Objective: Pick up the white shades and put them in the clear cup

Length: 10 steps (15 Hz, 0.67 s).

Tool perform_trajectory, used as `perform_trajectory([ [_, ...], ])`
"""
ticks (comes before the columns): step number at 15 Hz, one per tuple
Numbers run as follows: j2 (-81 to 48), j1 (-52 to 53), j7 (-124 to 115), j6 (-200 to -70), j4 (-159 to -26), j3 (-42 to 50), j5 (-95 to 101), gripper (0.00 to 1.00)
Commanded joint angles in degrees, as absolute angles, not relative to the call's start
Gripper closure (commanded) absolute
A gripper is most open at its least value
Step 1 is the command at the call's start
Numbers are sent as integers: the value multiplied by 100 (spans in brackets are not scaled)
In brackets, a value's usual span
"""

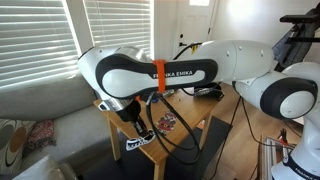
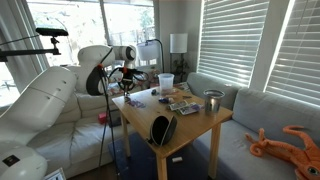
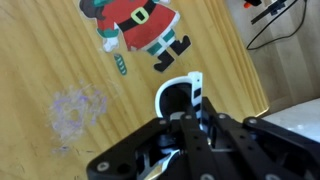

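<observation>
Tool [image 3: 190, 120] looks clamped on the white shades [image 3: 176, 95], lens facing the tabletop [image 3: 60, 60]. Clear cup [image 2: 166, 81] stands near, beside the tool, outside wrist view.

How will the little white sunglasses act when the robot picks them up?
The white shades have a thin frame, so they are probably light and might bend or crack if squeezed hard. Their dark lens looks smooth, so they could slip or twist in the gripper.

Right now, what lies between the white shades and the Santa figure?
Only bare wooden table, in the wrist view, separates the white shades from the Santa figure.
</observation>
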State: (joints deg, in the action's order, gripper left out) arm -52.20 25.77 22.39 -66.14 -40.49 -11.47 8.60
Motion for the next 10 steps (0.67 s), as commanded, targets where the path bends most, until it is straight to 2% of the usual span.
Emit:
perform_trajectory([
  [1, -5195, 2669, 2252, -6512, -3954, -1051, 1052, 97],
  [6, -4731, 2624, 1673, -6943, -4144, -952, 1223, 97],
  [7, -4979, 2591, 1774, -6930, -4009, -1001, 1135, 89],
  [9, -4836, 2587, 1757, -6930, -4013, -987, 1135, 89],
  [10, -4804, 2587, 1755, -6930, -4016, -982, 1135, 97],
])
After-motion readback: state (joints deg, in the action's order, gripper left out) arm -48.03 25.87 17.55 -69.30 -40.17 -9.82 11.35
